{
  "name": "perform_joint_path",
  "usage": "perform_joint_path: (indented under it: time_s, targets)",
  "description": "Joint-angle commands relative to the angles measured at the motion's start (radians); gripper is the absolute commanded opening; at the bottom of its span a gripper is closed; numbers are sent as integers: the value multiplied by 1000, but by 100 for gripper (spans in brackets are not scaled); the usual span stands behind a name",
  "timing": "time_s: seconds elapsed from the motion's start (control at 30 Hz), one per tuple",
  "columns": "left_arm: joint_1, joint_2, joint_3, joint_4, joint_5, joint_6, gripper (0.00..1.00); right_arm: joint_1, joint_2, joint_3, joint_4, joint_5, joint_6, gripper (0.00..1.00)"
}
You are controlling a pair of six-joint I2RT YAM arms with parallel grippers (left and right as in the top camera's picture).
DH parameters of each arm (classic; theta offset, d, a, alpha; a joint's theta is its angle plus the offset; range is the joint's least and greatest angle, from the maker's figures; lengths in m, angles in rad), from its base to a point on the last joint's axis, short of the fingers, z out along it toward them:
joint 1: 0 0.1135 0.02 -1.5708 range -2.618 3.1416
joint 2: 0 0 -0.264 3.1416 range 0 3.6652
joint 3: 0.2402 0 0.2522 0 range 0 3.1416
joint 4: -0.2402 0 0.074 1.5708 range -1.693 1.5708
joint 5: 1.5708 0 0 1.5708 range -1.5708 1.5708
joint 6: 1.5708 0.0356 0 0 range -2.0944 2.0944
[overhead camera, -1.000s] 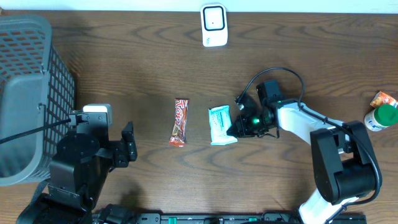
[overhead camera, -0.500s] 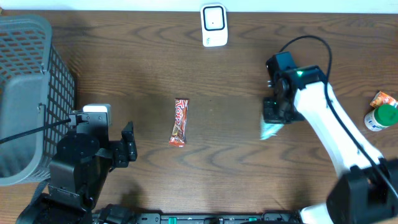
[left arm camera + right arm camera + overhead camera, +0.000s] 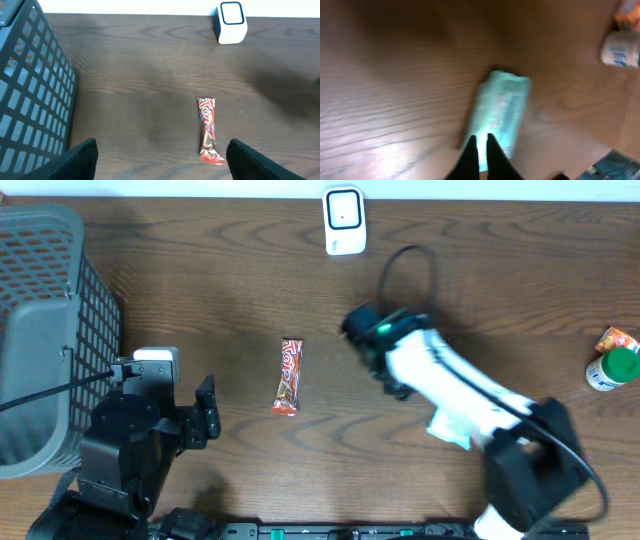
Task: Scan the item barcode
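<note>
Right hand (image 3: 481, 142) is empty and the packet (image 3: 502, 107) lies on the table; left hand (image 3: 162, 145) is gaping wide.

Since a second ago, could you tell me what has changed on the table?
The right fingers lifted the pale green packet from beside the red bar and carried it right, nearer the robot. Red bar, scanner, basket and left arm stayed put.
</note>
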State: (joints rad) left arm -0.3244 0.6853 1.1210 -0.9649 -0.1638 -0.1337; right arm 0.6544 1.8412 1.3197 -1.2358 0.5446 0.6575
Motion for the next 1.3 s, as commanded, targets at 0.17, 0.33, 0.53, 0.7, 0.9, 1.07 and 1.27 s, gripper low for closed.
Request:
perform_joint_path:
  time_s: [0.17, 0.33, 0.53, 0.7, 0.9, 1.07, 1.27]
  targets:
    - [0, -1, 15, 0, -9, 2, 83, 68, 5, -3, 130, -220, 101, 99]
    - [0, -1, 15, 0, -9, 2, 83, -26, -117, 2, 118, -359, 52, 99]
    - [0, -1, 15, 0, -9, 2, 83, -282, -269, 0, 105, -787, -401, 99]
    - [0, -1, 15, 0, -9, 2, 83, -529, -273, -18, 20, -810, -609, 88]
    - [0, -1, 15, 0, -9, 2, 83, -735, -270, -122, 106, -823, -644, 99]
    - [0, -1, 15, 0, -9, 2, 83, -818, -270, -247, 203, -876, -644, 99]
    - [0, -1, 15, 0, -9, 2, 83, -830, -270, -429, 393, -876, -607, 99]
